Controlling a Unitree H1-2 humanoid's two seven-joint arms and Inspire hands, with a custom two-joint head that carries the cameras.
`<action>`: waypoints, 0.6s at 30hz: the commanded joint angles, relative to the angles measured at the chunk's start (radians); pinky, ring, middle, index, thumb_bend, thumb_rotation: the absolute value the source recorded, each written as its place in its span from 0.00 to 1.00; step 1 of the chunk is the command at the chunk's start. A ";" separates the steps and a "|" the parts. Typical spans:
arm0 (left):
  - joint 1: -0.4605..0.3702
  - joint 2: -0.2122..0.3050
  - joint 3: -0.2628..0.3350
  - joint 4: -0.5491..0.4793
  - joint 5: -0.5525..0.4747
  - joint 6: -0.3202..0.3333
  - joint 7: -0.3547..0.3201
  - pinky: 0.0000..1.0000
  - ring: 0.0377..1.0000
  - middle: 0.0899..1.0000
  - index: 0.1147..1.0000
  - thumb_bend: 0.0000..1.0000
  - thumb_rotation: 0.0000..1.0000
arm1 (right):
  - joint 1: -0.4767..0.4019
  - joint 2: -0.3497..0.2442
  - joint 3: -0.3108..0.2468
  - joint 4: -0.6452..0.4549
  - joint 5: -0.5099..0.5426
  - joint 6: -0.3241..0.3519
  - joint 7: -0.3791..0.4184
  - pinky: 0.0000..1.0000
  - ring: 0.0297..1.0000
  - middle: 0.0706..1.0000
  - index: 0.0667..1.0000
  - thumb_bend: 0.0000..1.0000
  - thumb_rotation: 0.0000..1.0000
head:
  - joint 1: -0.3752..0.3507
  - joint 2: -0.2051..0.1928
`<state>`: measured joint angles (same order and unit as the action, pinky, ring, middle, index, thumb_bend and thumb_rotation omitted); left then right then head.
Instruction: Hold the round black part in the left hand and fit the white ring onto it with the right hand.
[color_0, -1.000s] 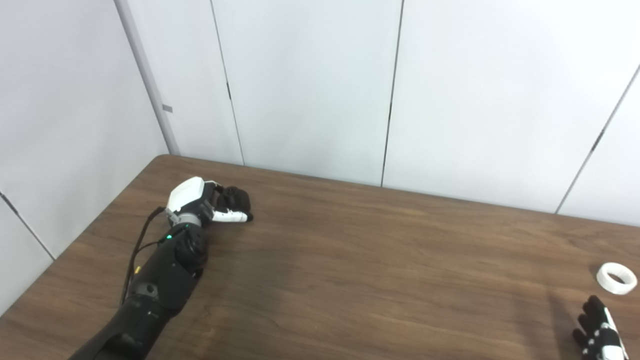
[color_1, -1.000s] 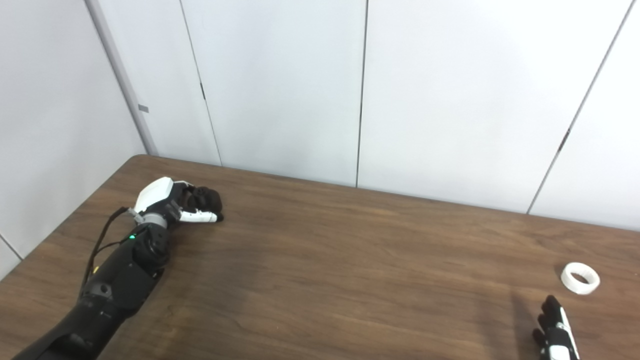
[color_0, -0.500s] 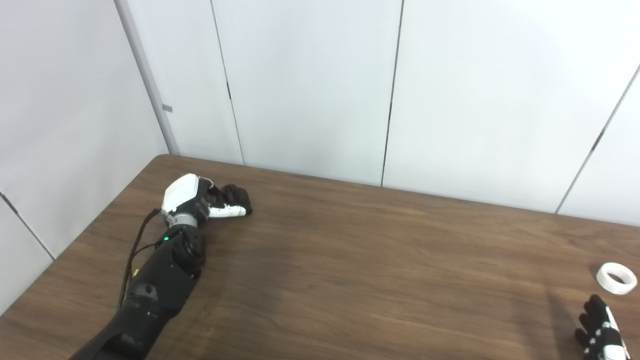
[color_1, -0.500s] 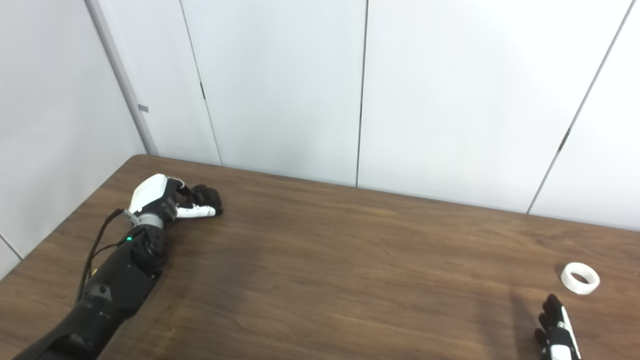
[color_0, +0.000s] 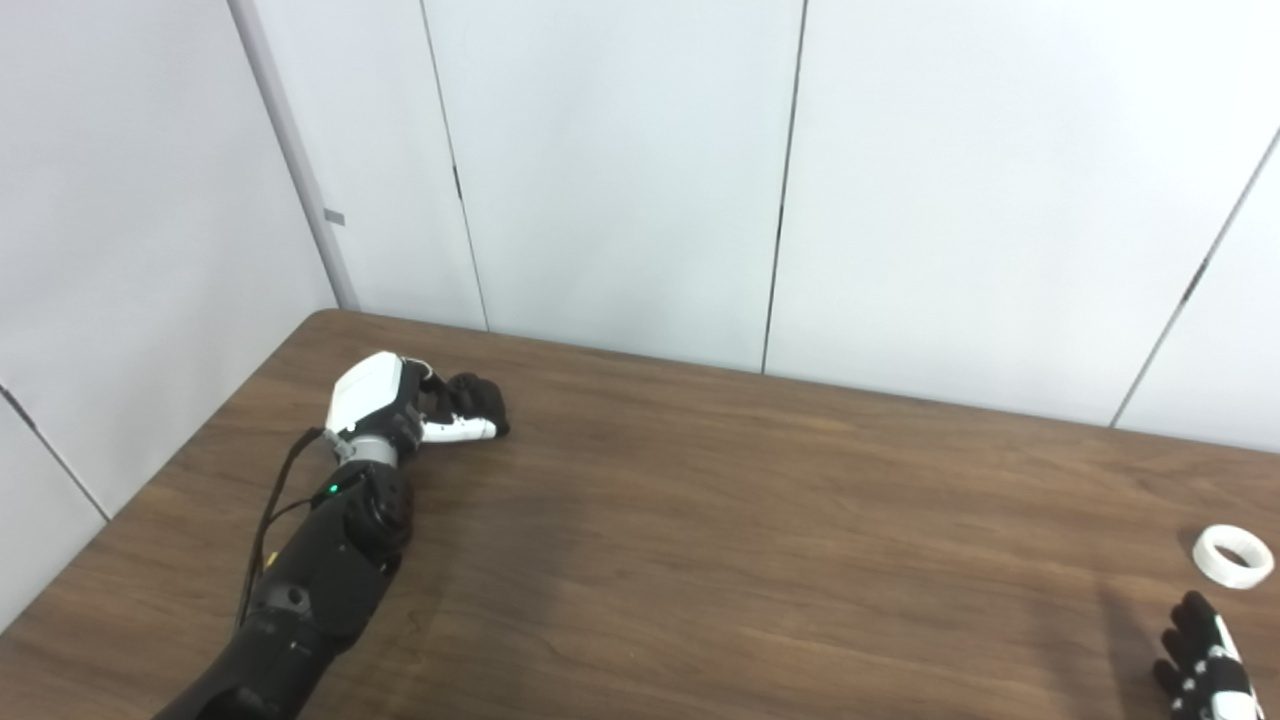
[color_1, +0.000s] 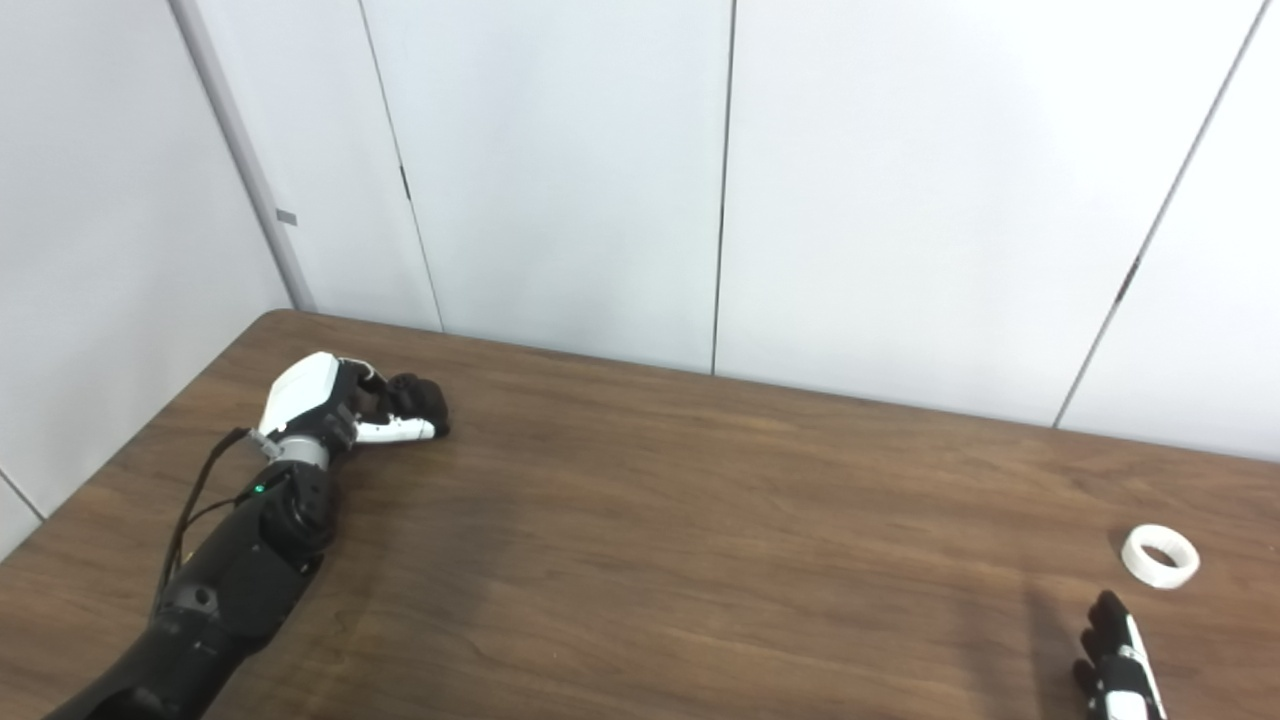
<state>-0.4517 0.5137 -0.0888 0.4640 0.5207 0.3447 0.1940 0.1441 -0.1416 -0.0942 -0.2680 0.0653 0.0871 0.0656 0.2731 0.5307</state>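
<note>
My left hand (color_0: 395, 405) lies on the table (color_0: 750, 520) at the far left, its fingers curled round the round black part (color_0: 480, 395). The dark fingers and the dark part blend together, so the exact grip is hard to make out. The white ring (color_0: 1233, 556) lies flat on the table at the far right, with nothing touching it. My right hand (color_0: 1205, 668) shows only partly at the bottom right corner. It sits just short of the ring, with its fingers stretched out, apart and holding nothing.
White wall panels (color_0: 620, 170) stand right behind the table's far edge and along its left side. The left forearm (color_1: 240, 570) and its cable lie across the near left part of the brown wooden top.
My left hand has shifted slightly with the black part, first back and left, then a little to the right. The right hand has hardly moved. The ring has not moved.
</note>
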 joint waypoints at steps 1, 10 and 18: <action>-0.001 0.021 0.009 -0.110 0.030 -0.003 0.021 1.00 0.84 0.70 0.42 0.52 0.05 | -0.014 -0.003 -0.005 -0.029 0.012 -0.022 0.002 1.00 1.00 1.00 1.00 0.42 1.00 | -0.006 0.002; 0.102 -0.013 -0.010 -0.391 0.067 0.065 -0.064 1.00 0.87 0.72 0.42 0.52 0.05 | -0.011 0.004 0.002 -0.028 0.015 -0.013 0.001 1.00 1.00 1.00 1.00 0.41 1.00 | -0.027 0.008; 0.168 -0.045 -0.063 -0.555 0.138 0.048 -0.117 1.00 0.85 0.72 0.42 0.52 0.05 | -0.015 0.003 0.010 -0.011 0.017 -0.035 0.007 1.00 1.00 1.00 1.00 0.37 1.00 | -0.057 0.019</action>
<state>-0.2622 0.4576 -0.1530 -0.0508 0.6267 0.4167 0.0674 0.1455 -0.1374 -0.0839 -0.2660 0.0739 0.0876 0.0671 0.2148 0.5491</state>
